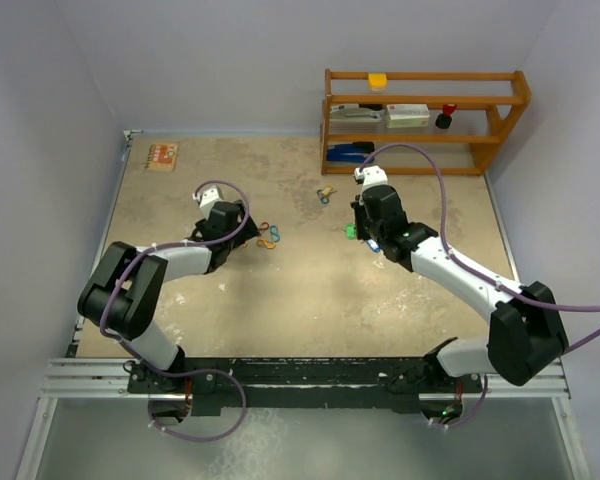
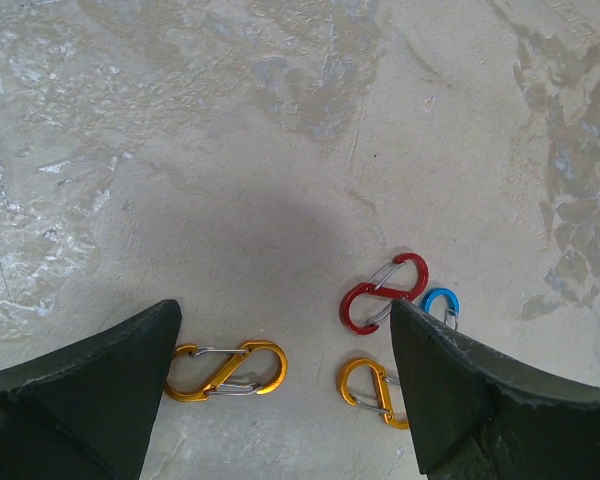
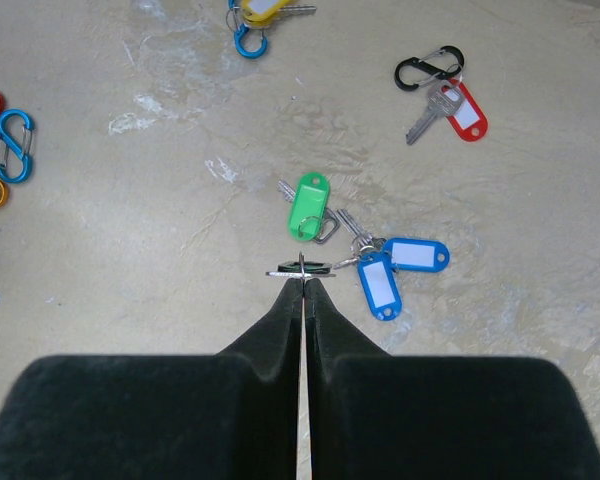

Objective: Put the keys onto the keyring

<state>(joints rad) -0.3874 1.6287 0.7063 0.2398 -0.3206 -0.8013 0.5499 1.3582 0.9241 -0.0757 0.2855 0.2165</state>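
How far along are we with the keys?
Seemingly done: the red-tagged key sits at a black clip, the yellow-tagged key at a blue clip. In hand: the right fingers pinch a small metal piece beside the green-tagged key and blue-tagged keys. Left: those keys; the open left fingers hover over loose clips.

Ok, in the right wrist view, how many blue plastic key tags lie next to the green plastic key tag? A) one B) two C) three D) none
B: two blue plastic key tags lie just right of the green plastic key tag, the second one lower left of the first.
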